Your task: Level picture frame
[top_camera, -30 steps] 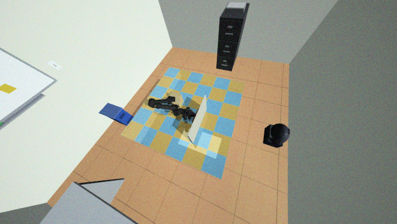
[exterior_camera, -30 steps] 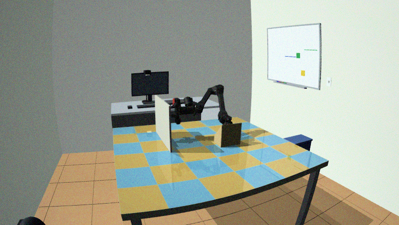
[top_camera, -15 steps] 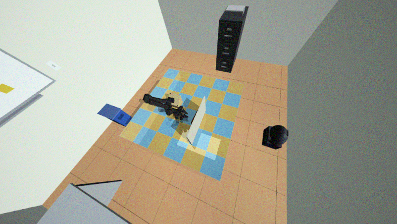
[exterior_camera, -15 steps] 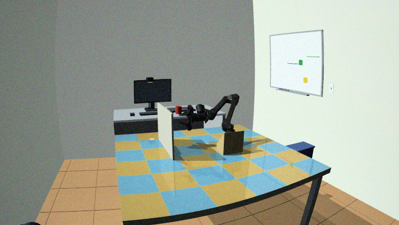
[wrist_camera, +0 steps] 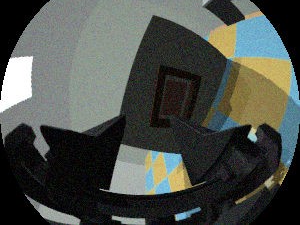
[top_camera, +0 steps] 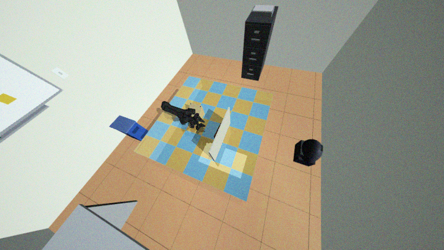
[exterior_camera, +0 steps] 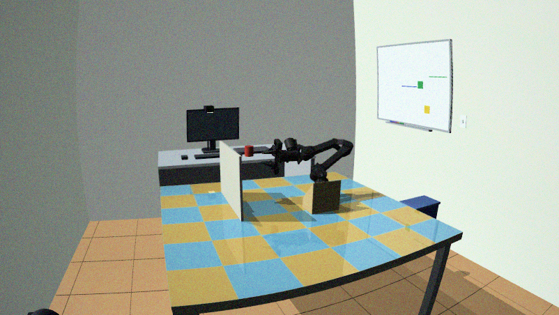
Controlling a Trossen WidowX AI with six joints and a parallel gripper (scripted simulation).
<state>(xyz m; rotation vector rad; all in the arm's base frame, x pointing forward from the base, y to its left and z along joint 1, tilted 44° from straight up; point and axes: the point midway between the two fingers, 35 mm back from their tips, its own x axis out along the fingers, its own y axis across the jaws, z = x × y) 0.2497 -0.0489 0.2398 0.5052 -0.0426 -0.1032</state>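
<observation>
One checkered blue-and-yellow table top (exterior_camera: 274, 250) carries everything that matters. Standing on it is an upright pale wall panel (exterior_camera: 231, 180), seen edge-on from above (top_camera: 220, 133), and on the arm's side of that panel hangs the dark rectangular picture frame with its brownish centre (wrist_camera: 174, 96). Only the wrist view shows the frame's face; in the top view just a dark sliver shows against the panel, and in the exterior view the panel hides it.

Next in size, the black six-joint arm (exterior_camera: 328, 150) reaches from its base toward the panel, and a brown box (exterior_camera: 325, 196) stands on the table near that base. Smallest is the black parallel-jaw gripper (wrist_camera: 148, 136): its jaws stand apart with nothing between them, and the frame sits beyond the fingertips, apart from them, so it hangs free on the screw.

As for progress, the arm is in the let-go-and-look part of the cycle. Through the wrist lens the frame leans relative to the picture edges, but it appears roughly parallel to the panel's own edges, and the lens bends everything, so I cannot tell whether it hangs level. If it does, nothing is left; if not, another lift and one-notch shift toward the high side is due.
</observation>
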